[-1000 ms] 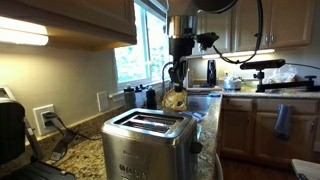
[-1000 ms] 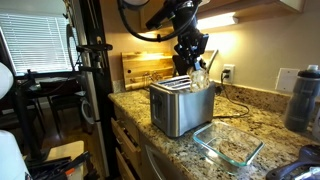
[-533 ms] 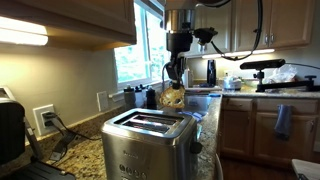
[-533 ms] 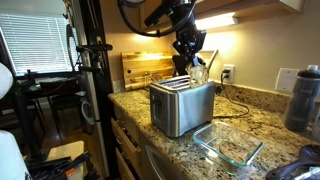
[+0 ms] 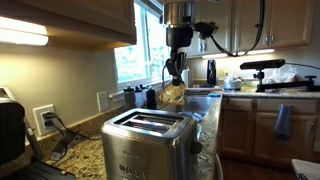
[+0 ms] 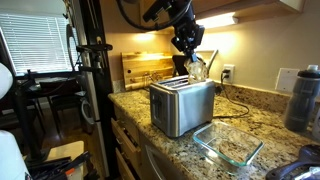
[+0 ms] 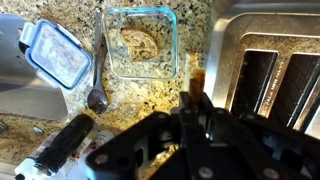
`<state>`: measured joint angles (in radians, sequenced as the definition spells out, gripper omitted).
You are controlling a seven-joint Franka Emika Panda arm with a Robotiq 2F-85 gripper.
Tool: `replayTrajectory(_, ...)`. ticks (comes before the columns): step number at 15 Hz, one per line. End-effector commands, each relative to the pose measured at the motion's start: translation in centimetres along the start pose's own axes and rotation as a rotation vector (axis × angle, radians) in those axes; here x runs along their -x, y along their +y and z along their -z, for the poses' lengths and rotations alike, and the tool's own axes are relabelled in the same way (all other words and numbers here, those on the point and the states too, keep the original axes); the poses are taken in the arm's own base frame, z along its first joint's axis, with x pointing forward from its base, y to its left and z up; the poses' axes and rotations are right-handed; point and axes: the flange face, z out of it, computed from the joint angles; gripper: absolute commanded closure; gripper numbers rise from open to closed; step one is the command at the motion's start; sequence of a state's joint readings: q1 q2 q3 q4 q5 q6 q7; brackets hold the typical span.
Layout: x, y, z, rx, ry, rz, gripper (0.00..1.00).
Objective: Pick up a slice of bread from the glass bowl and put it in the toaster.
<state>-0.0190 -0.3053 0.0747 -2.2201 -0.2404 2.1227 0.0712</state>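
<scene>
My gripper (image 5: 175, 80) hangs above and behind the brushed steel toaster (image 5: 150, 145) and is shut on a golden-brown slice of bread (image 5: 173, 95). In an exterior view the slice (image 6: 198, 68) hangs just above the toaster (image 6: 180, 105), near its far end. In the wrist view the slice (image 7: 197, 80) shows edge-on between the fingers (image 7: 194, 105), beside the toaster's slots (image 7: 265, 85). The square glass bowl (image 7: 140, 45) on the granite counter holds another slice of bread (image 7: 138, 45).
A blue-rimmed lid (image 7: 58, 52) and a spoon (image 7: 97, 75) lie beside the glass bowl. A grey bottle (image 6: 302, 98) stands at the counter's right. A wooden cutting board (image 6: 145, 68) leans on the wall behind the toaster. A black appliance (image 5: 10, 130) stands at the left.
The gripper has risen a little with the slice of bread in it, lifting it higher above the toaster.
</scene>
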Motion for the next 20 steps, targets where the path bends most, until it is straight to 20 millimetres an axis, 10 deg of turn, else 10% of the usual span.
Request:
replayTrajectory(1, 0.6, -1.6, 1.3, -0.007, -0.017, 0.009, 0.94)
replayTrajectory(20, -0.7, -8.4, 2.5, -0.014, -0.020, 0.101, 0.94)
